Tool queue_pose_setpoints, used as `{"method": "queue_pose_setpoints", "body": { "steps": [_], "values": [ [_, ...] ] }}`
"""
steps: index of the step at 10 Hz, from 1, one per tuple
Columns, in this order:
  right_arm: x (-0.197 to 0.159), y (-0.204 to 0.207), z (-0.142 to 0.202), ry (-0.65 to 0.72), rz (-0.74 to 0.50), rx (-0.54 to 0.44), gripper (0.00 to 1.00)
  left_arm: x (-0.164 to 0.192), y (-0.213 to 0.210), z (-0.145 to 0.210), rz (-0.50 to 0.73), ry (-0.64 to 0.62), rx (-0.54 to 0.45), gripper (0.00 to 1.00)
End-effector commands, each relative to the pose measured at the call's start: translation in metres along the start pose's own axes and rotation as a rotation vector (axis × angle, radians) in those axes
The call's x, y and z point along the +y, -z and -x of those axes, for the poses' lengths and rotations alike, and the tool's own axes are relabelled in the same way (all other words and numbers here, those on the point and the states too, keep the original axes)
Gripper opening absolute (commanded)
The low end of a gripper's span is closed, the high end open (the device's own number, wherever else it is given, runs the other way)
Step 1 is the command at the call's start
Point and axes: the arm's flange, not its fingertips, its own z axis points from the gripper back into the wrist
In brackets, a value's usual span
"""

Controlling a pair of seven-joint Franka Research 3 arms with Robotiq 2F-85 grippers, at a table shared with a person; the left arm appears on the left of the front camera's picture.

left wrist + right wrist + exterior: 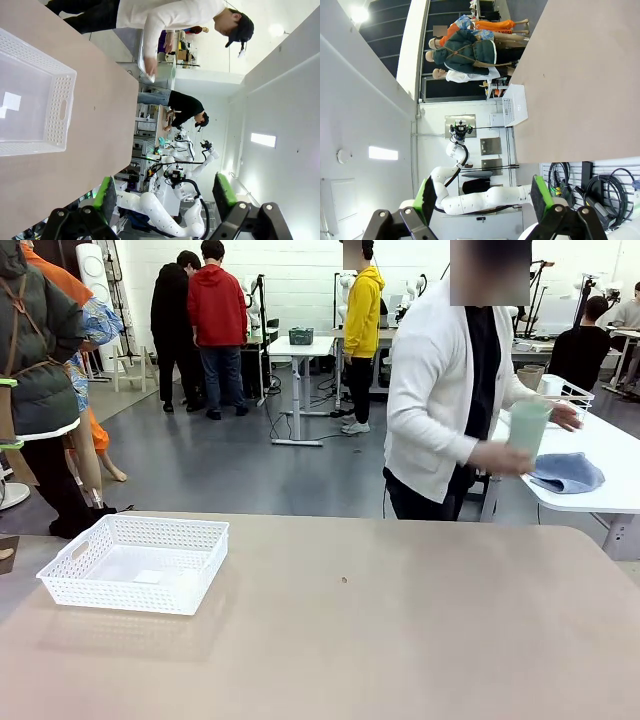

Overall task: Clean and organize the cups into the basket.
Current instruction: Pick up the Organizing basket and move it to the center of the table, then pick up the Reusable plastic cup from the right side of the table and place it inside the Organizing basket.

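Facing out over the tan table (400, 640), the left gripper (165, 197) has its green-padded jaws spread wide, gripping nothing. The right gripper (482, 197) is parted the same way, also holding nothing. Ahead of the left gripper's fingers, up and to the left in its wrist view, the white lattice basket (60, 107) sits flat on the table. From the right gripper the basket lies well off ahead, near the table's other end. Farther out, past the table's far edge, a person in a white jacket (430, 390) holds the pale mint cup (527, 428) upright in one hand (497, 458), at the edge of a white side table (610, 455). Just beside that hand, on the side table, lies a folded blue cloth (567, 472).
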Motion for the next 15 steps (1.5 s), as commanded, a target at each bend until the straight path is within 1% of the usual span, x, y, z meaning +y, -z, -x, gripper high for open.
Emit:
{"method": "queue_pose_setpoints", "body": {
  "steps": [1, 9, 10, 11, 12, 13, 14, 15],
  "values": [
    [0.0, -0.004, 0.002, -0.014, -0.016, -0.003, 1.0, -0.001, -0.003, -0.002, 0.01, 0.014, 0.006, 1.0],
    [0.0, -0.004, 0.002, -0.014, -0.016, -0.003, 1.0, -0.001, -0.003, -0.002, 0.01, 0.014, 0.006, 1.0],
    [0.0, 0.0, 0.0, 0.0, 0.0, 0.0, 1.0, 0.0, 0.0, 0.0, 0.0, 0.0, 0.0, 1.0],
    [0.004, 0.011, -0.01, -0.175, 0.032, 0.116, 1.0, -0.006, -0.005, -0.02, -0.111, 0.081, -0.04, 1.0],
    [0.007, 0.025, -0.027, -0.347, 0.065, 0.128, 1.0, -0.016, -0.001, -0.025, -0.244, 0.116, 0.019, 1.0],
    [0.005, 0.044, -0.045, -0.506, 0.096, 0.143, 1.0, -0.03, 0.014, -0.016, -0.431, 0.193, 0.11, 1.0],
    [0.0, 0.066, -0.053, -0.615, 0.119, 0.176, 1.0, -0.043, 0.031, -0.013, -0.591, 0.243, 0.173, 1.0],
    [-0.008, 0.087, -0.057, -0.708, 0.156, 0.234, 1.0, -0.051, 0.05, -0.013, -0.77, 0.272, 0.211, 1.0]
  ]
}}
